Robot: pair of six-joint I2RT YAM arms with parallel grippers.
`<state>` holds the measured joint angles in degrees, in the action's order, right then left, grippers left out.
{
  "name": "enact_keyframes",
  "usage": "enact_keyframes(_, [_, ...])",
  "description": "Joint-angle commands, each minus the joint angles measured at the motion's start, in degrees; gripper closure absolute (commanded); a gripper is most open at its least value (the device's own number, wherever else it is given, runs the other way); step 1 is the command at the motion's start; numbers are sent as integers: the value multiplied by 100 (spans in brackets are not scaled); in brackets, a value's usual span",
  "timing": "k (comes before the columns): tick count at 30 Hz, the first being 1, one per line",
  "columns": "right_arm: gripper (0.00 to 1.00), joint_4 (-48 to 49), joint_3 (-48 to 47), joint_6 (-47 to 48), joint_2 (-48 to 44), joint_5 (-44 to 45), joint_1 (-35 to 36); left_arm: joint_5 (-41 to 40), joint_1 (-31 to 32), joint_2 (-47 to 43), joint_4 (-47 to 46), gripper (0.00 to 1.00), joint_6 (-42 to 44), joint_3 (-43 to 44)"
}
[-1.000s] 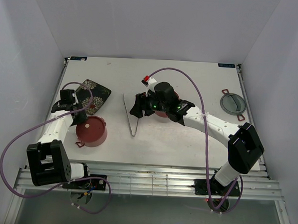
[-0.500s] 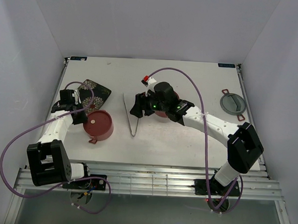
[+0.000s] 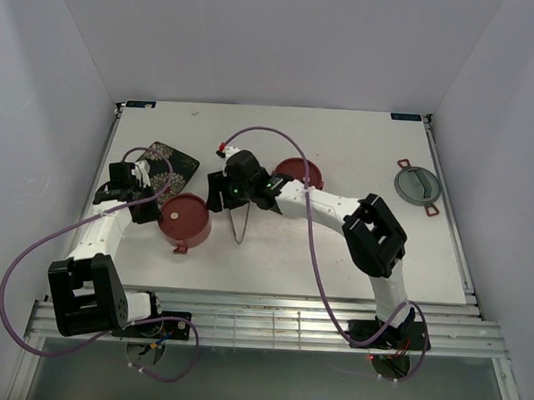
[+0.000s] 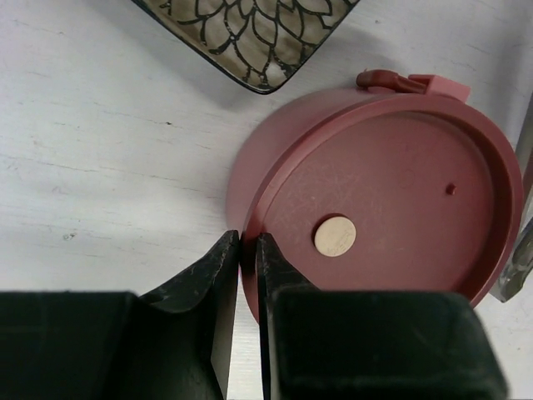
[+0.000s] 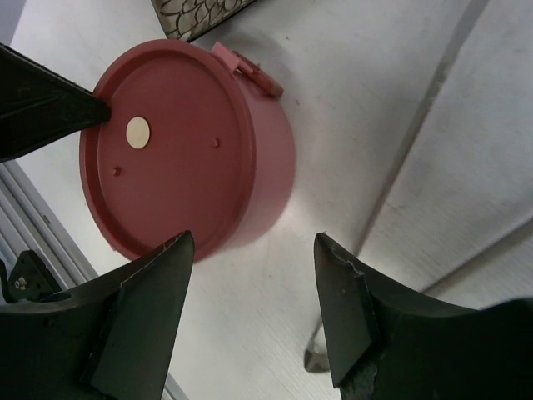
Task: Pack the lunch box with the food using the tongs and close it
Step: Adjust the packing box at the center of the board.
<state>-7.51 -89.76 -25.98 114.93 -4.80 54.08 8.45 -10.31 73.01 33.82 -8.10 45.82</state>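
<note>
One lunch box tier (image 3: 185, 221) lies on the tabletop (image 3: 336, 248), turned so that only a flat, closed dusty-red face with a small pale round sticker (image 4: 335, 236) shows. Nothing of its inside can be seen. The left claw (image 4: 247, 250) is drawn narrow and pinches this tier's raised rim on its left side, one finger inside the rim and one outside.

A second tier (image 3: 298, 172) of the same red sits beyond and to the right of the first, well apart from it. The right arm hides part of it, so its contents cannot be told.

One pair of tongs (image 3: 237, 230) lies just right of the gripped tier, not touching it, with the joined end nearer the arm bases. The right claw (image 5: 250, 308) hangs over the tongs with its fingers spread wide and nothing between them.

One dark floral plate (image 3: 170, 168) lies just behind the gripped tier, to its left. One grey round disc (image 3: 417, 185) with red tabs lies far to its right.
</note>
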Motion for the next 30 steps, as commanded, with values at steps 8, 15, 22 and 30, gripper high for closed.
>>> enact_keyframes(8, [41, -304, -964, -557, 828, 723, 322, 412, 160, -270, -192, 72, 10, -12])
enact_keyframes(15, [56, -655, -1097, -628, 1031, 1077, 366, 439, 152, -130, -288, 66, -244, 32])
enact_keyframes(22, [76, -647, -1053, -540, 1005, 1060, 375, -176, 47, 178, -271, 61, -921, 85])
enact_keyframes(30, [92, -638, -1079, -470, 1084, 875, 366, -168, -42, 362, -254, 73, -1062, 14])
